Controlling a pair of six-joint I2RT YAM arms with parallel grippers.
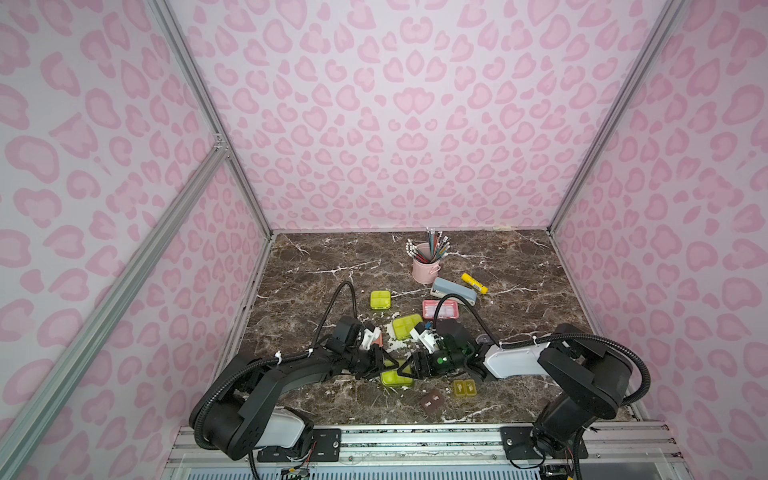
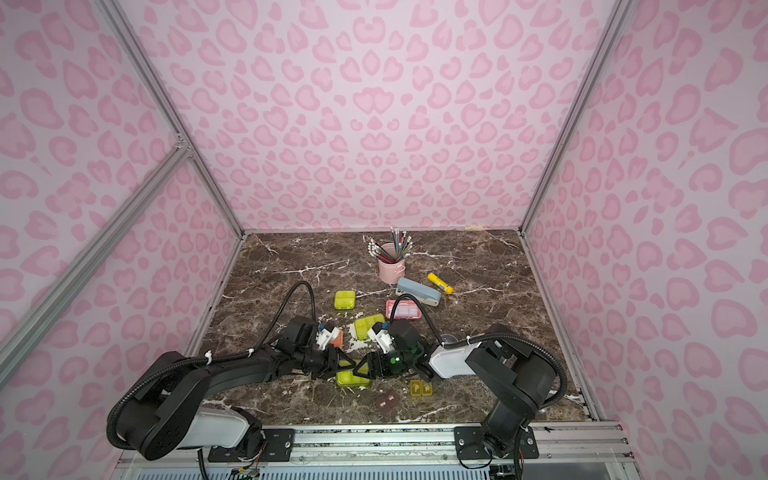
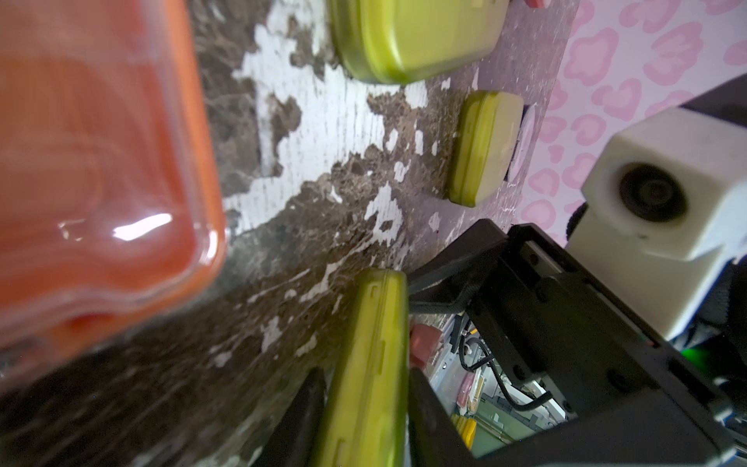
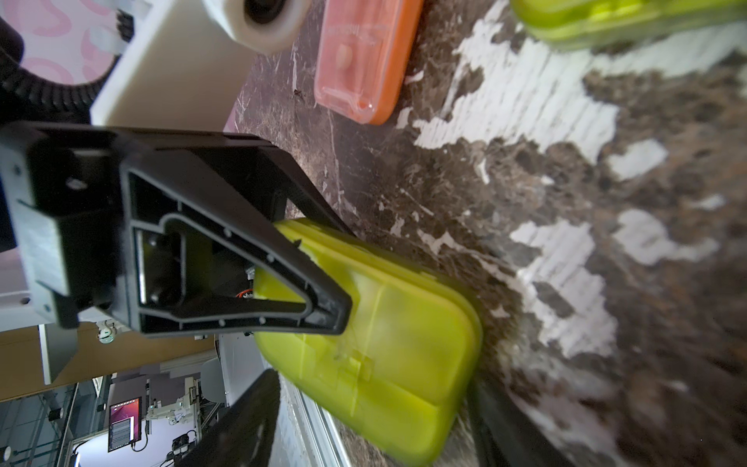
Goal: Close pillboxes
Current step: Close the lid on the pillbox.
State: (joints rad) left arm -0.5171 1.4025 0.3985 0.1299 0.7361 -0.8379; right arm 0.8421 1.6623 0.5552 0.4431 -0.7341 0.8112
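The yellow-green pillbox (image 1: 392,378) lies low at frame centre on the worktop (image 1: 519,324), between both arms. The left pincer (image 3: 364,376), reaching in from frame left, is narrowed onto it across its thickness, lid against base. The right pincer (image 4: 374,384), from frame right, stands wide astride its edges; whether it presses is unclear. The box's long axis seems to run between them.

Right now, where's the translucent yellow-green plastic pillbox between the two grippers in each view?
In a top view: translucent yellow-green plastic pillbox at front centre.
In a top view: same spot.
Left wrist: edge-on inside the left gripper.
Right wrist: broad lid showing, partly under the left gripper.
Shared landmark: orange plastic pillbox.
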